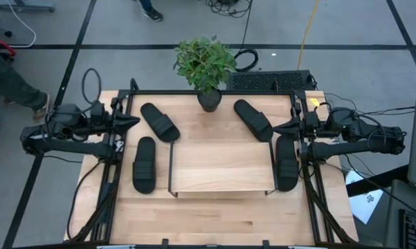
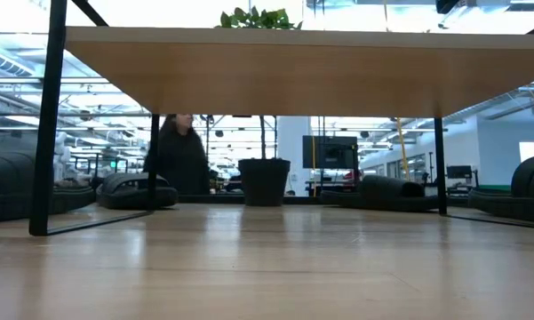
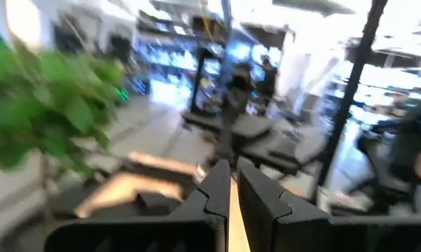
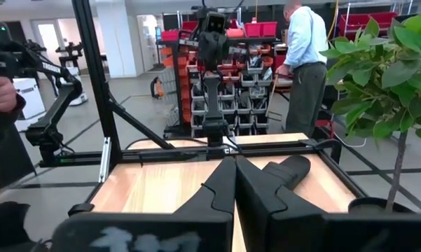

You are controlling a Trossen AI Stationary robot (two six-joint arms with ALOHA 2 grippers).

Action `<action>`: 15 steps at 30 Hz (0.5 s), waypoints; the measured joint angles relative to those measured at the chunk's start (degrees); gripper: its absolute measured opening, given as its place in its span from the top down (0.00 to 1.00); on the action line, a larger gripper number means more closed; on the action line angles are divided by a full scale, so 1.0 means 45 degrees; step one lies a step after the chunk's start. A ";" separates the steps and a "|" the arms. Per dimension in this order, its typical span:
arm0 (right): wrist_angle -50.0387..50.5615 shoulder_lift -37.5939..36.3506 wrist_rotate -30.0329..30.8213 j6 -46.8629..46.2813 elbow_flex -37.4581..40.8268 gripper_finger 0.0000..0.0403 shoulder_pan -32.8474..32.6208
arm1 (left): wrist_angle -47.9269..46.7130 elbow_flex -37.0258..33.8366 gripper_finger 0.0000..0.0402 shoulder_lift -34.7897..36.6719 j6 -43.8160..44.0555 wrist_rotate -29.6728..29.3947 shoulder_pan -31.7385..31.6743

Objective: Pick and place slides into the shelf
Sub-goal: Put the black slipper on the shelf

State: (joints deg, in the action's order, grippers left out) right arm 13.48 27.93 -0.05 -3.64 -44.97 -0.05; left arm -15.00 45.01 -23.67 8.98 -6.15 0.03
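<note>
**Four slides on the table, both grippers closed and empty**

The shelf [image 1: 221, 169] stands mid-table, its board bare. Left of it lie two slides: one angled at the back left [image 1: 159, 122], one just beside the shelf's left frame [image 1: 144, 164]. Right of it lie two more: one angled at the back right [image 1: 253, 119], one beside the right frame [image 1: 286, 162]. A potted plant [image 1: 206, 66] sits at the far edge. The left gripper [image 1: 134, 121] and right gripper [image 1: 278, 126] hover at the table's sides, fingers pressed together, holding nothing.

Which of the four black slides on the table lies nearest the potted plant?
The slide just right of the potted plant, lying aslant at the table's back; its heel end nearly reaches the pot, closer than the others.
</note>
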 joint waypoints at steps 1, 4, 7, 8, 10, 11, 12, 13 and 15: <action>0.0006 0.0009 0.0003 -0.0013 0.0000 1.00 0.0000 | 0.0191 -0.0002 0.94 -0.0101 -0.0227 -0.0372 -0.0002; -0.0163 0.0085 -0.0007 0.0208 0.0000 1.00 -0.0005 | 0.0654 -0.0009 0.94 -0.0605 -0.1323 -0.1239 -0.0005; -0.0595 0.0197 0.0070 0.0845 0.0005 1.00 -0.0005 | 0.0877 -0.0004 0.97 -0.1434 -0.2759 -0.2344 -0.0004; -0.0623 0.0202 0.0190 0.1028 0.0005 1.00 -0.0005 | 0.0885 -0.0009 0.98 -0.1775 -0.2996 -0.2678 -0.0005; -0.0543 0.0213 0.1175 0.1177 0.0005 1.00 -0.0005 | 0.1223 -0.0011 0.99 -0.2387 -0.3225 -0.3476 0.0000; -0.0466 0.0210 0.1723 0.1131 0.0005 1.00 -0.0005 | 0.1434 -0.0012 0.99 -0.2643 -0.3334 -0.3826 0.0000; -0.0274 0.0204 0.2177 0.1114 -0.0013 1.00 0.0016 | 0.1571 -0.0015 1.00 -0.2834 -0.3414 -0.4097 -0.0003; 0.0092 0.0199 0.2396 0.1203 -0.0116 1.00 0.0054 | 0.1666 -0.0018 1.00 -0.2945 -0.3429 -0.4318 -0.0005; 0.0772 0.0267 0.2402 0.1697 -0.0509 1.00 0.0161 | 0.1796 -0.0018 1.00 -0.2982 -0.3623 -0.4383 0.0000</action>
State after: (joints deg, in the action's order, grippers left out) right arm 16.95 29.13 10.76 4.00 -47.26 0.67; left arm -6.92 44.93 -37.09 -7.33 -25.88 0.03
